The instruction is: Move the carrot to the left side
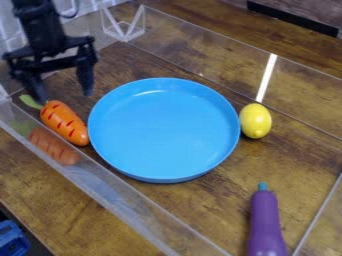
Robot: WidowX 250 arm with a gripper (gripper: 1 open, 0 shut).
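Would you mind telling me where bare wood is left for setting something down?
Bare wood lies behind the blue plate and lemon, and in front between plate and eggplant. It is crowded at the left, where the open hand hovers over the carrot by the clear wall.

A round blue plate [163, 170] sits near the middle of a dark wooden tabletop [201, 55], its shallow inside bare. Just beside its right rim lies a yellow lemon [255, 121]. A purple eggplant [265, 228] with a teal stem lies lower right, well apart from the plate. Clear acrylic walls [127, 205] enclose the work area, catching a bright streak of reflected light.
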